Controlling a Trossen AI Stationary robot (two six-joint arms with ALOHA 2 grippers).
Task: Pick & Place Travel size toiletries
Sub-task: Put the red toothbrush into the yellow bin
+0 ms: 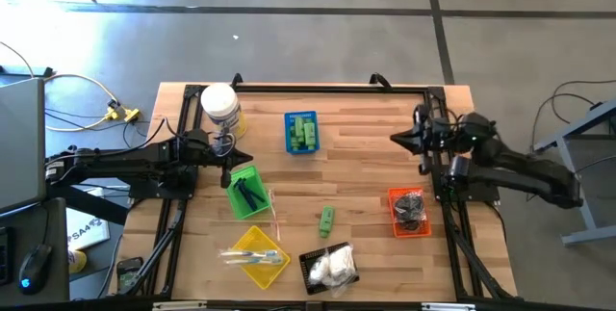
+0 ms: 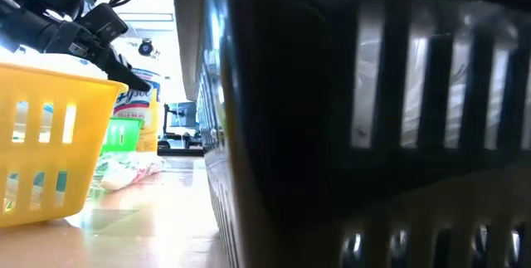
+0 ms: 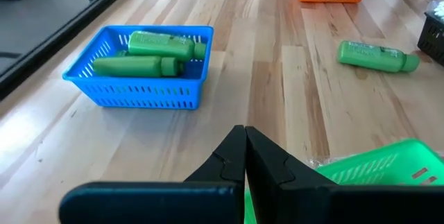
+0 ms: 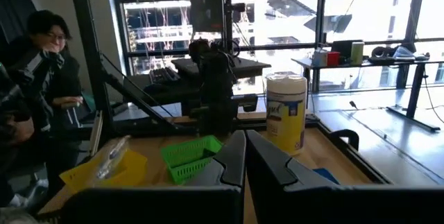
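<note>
Green bottle [image 1: 327, 220] loose between baskets, black basket [image 1: 316, 271] blocking low view, both pincers shut, empty.

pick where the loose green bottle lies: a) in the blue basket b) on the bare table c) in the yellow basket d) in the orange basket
b, the lone green bottle lies on its side on the wooden table, outside every basket.
</note>
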